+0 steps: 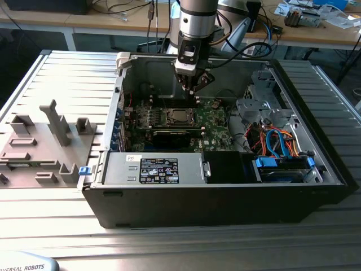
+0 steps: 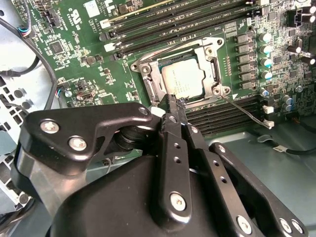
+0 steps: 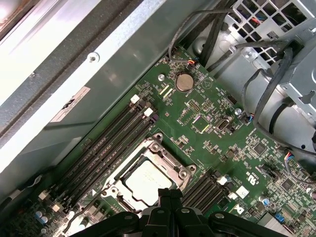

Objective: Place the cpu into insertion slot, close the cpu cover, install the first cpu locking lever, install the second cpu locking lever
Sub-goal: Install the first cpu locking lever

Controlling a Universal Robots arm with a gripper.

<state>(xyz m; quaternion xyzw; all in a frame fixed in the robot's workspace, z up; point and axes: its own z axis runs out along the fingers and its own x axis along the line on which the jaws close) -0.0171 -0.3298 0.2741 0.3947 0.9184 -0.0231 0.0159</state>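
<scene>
The cpu (image 2: 182, 80), a silver-grey square, lies flat in the insertion slot (image 2: 153, 85) on the green board; it is also seen from outside (image 1: 179, 117) and in the first wrist view (image 3: 148, 181). The cpu cover (image 2: 206, 52), a silvery frame, lies down around the chip (image 3: 165, 148). A thin wire locking lever (image 2: 245, 112) sticks out sideways from one socket corner, away from the frame. My gripper (image 2: 174, 101) is shut with its tips together at the socket's edge, nothing visible between them; it hangs inside the case (image 1: 194, 93) just beyond the socket (image 3: 170, 193).
Long memory slots (image 2: 173, 24) run on both sides of the socket. A black card (image 1: 172, 135) sits in front of it, a power supply (image 1: 152, 168) at the case front, and a drive cage with coloured cables (image 1: 276, 141) at the exterior view's right. Grey fixtures (image 1: 51, 135) stand outside.
</scene>
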